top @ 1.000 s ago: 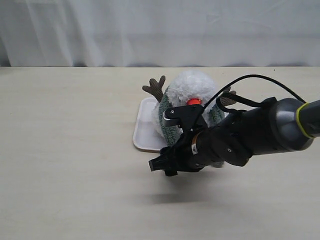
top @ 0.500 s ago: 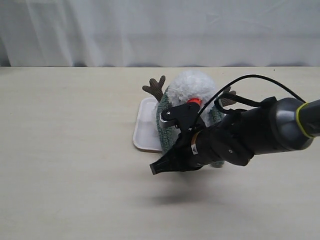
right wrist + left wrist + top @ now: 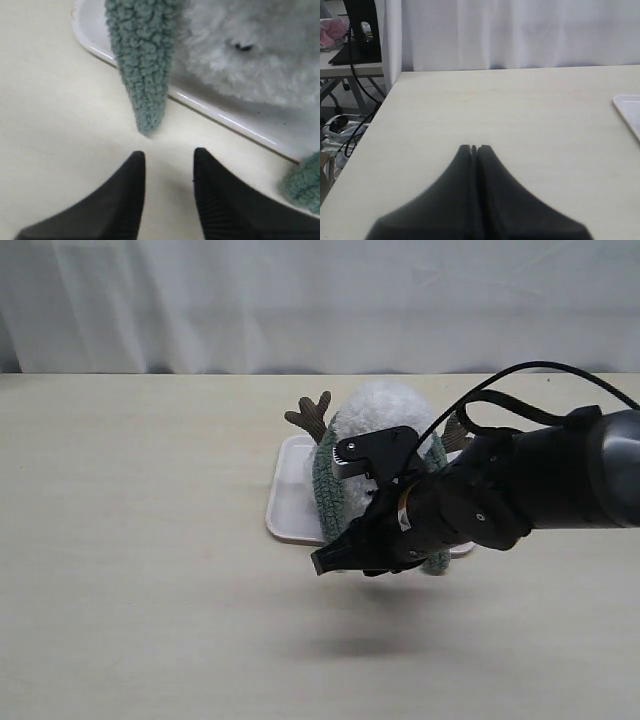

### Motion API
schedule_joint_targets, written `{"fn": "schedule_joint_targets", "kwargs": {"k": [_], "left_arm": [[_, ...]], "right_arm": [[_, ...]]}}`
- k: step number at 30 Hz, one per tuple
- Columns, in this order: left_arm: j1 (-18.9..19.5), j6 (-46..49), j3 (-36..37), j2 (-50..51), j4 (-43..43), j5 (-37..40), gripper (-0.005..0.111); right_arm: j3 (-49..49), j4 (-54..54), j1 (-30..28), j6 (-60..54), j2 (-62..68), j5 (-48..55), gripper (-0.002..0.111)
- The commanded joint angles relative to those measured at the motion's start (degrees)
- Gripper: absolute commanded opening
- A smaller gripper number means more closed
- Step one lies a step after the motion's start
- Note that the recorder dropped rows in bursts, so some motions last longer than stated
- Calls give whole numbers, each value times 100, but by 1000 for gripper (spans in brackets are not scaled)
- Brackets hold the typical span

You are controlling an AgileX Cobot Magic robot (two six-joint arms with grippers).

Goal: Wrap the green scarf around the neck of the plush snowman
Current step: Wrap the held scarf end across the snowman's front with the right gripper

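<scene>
Backdrop: white curtain [image 3: 300,300] behind a pale tabletop [image 3: 130,540]. Far left, seen only by its own wrist camera: left gripper [image 3: 474,148], jaws pressed together, nothing in them, over bare table with a tray corner off to one side. Next, white tray [image 3: 285,505], bearing the plush snowman [image 3: 380,410], one brown twig arm [image 3: 310,415] sticking up at its left shoulder. Green scarf [image 3: 328,490]: lies round the plush below the head, one end hanging down the left of the body and over the tray rim, a second end [image 3: 437,562] showing lower right past the black arm. The neck itself is hidden under fleece and arm. Right gripper [image 3: 165,155]: jaws a little apart, holding nothing, over the table just in front of the tray. The scarf's hanging tip lies just beyond its fingertips, close but apart. Assessment: the scarf looks only draped, not yet wrapped across the neck, both ends falling forward; whether it closes behind the head cannot be told. What seems left is taking hold of the ends and wrapping them round the neck.
</scene>
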Motion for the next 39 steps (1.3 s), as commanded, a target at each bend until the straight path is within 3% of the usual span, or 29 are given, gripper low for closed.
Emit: {"fn": "schedule_joint_targets", "kwargs": {"k": [1,8,30,39], "left_arm": [[10,-19,21,-10,-43,-51,0],[10,-19,21,-10,-43,-51,0],[10,-19,21,-10,-43,-51,0],[10,-19,21,-10,-43,-51,0]], "right_arm": [[-27,219,0,-33,122,-249,57],[-39,295,257,-9,402,-1295,61],[-583,257,219,-10,949,-459,61],[-583,78,22,287,923,-717,61]]}}
